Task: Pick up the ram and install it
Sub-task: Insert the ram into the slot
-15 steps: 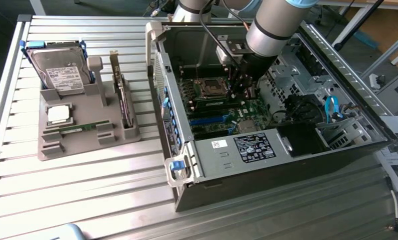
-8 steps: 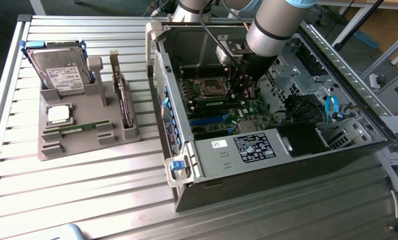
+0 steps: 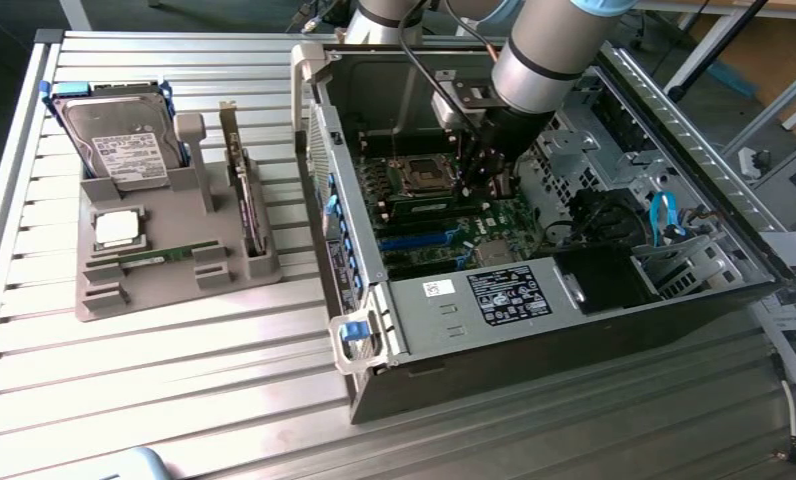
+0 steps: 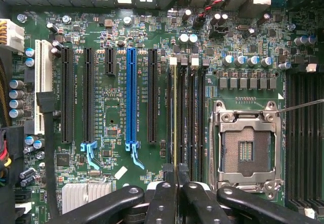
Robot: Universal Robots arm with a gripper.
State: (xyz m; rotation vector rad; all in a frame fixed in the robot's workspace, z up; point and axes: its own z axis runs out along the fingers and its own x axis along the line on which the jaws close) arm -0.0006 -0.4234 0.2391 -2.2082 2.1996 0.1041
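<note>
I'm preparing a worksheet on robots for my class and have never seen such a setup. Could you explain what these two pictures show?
One picture comes from a camera off to the side, the other from a camera on the robot's wrist, looking down past its tool. A robot arm reaches into an open computer case on a slatted metal table. Beside it a grey holder carries a hard drive and an expansion card. The tool is shut on the ram, seen edge-on along a slot beside the processor socket.
</note>
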